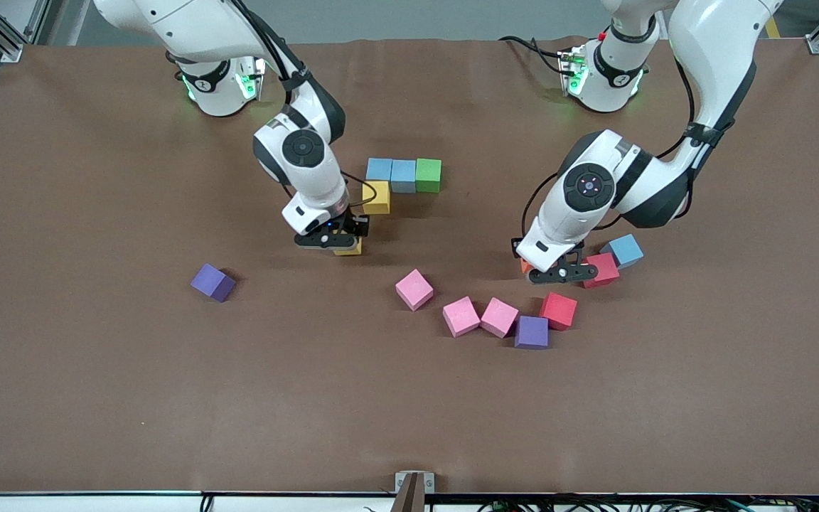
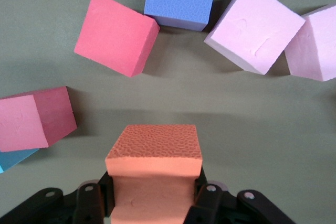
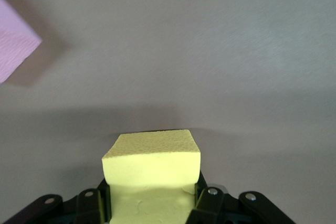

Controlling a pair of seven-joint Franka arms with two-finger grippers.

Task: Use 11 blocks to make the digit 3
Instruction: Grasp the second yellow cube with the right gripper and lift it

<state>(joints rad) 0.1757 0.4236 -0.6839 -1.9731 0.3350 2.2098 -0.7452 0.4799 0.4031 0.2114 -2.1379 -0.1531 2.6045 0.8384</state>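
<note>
Purple block (image 1: 531,332) lies loose; right gripper (image 1: 331,238) clamps a yellow block (image 3: 152,163), left gripper (image 1: 562,270) an orange block (image 2: 155,150), both awaiting placement.

Three blocks (image 1: 403,174) in touching row; fourth block (image 1: 376,197) touching, nearer camera at right arm's end.

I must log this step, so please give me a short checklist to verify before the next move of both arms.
1. Right gripper holds the yellow block: ok, gripped on both sides.
2. Left gripper holds the orange block: ok.
3. Top row in place: ok, two blue blocks and a green block touch in a line.
4. Joining yellow block under the row's end: ok.
5. Held yellow block lined up with it: cannot tell.
6. Red blocks kept out of the figure: ok.
</note>
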